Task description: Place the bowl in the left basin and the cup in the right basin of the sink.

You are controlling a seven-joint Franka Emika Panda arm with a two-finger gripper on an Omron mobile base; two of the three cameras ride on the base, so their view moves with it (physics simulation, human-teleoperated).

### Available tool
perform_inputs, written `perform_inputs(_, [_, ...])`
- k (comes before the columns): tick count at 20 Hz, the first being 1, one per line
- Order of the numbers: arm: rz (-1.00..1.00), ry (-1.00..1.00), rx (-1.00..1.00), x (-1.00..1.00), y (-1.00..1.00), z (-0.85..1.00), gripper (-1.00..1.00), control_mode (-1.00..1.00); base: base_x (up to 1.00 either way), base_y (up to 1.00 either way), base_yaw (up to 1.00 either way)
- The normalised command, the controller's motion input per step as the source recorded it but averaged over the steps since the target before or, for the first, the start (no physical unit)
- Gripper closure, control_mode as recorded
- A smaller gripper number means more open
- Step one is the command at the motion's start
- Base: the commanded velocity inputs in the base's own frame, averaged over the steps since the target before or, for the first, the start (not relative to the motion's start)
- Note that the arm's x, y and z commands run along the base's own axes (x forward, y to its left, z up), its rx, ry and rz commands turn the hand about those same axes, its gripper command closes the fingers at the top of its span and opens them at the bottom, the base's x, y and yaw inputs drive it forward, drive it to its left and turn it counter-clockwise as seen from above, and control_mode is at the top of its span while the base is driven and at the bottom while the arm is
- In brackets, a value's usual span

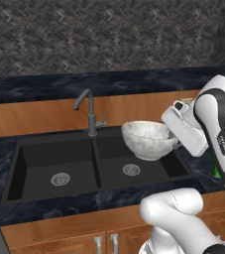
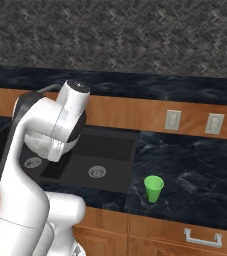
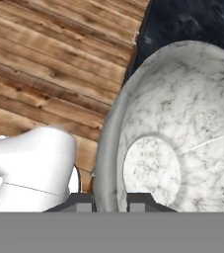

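While the bowl (image 1: 148, 140) hangs in the air above the right basin (image 1: 153, 166), your gripper (image 3: 110, 201) is clamped on its rim.

From the left base view you see the bowl tilted over the back of the right basin, near the sink's (image 1: 49, 196) faucet (image 1: 88, 111), with the left basin (image 1: 57, 166) bare beside it. From the right base view your arm hides most of the bowl (image 2: 40, 145), and the cup (image 2: 153, 188) stands upright on the counter (image 2: 195, 170) just beside the sink's right edge, near the counter's front edge. From the hand view the fingertips (image 3: 81, 202) pinch the bowl's wall, one inside, one outside.
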Motion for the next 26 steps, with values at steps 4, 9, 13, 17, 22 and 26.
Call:
perform_inputs(4, [0.15, 0.00, 0.00, -0.06, 0.41, 0.00, 1.00, -1.00, 0.00, 0.00, 0.00])
perform_inputs(9, [0.12, 0.00, 0.00, -0.01, 0.44, -0.04, 1.00, -1.00, 0.00, 0.00, 0.00])
perform_inputs(13, [0.06, 0.00, -0.01, -0.05, 0.41, -0.05, 1.00, -1.00, 0.00, 0.00, 0.00])
perform_inputs(17, [0.00, -0.01, -0.03, -0.11, 0.40, -0.08, 1.00, -1.00, 0.00, 0.00, 0.00])
perform_inputs(22, [-0.02, -0.04, -0.02, -0.07, 0.42, -0.09, 1.00, -1.00, 0.00, 0.00, 0.00])
perform_inputs(26, [-0.08, -0.08, -0.02, -0.01, 0.45, -0.12, 1.00, -1.00, 0.00, 0.00, 0.00])
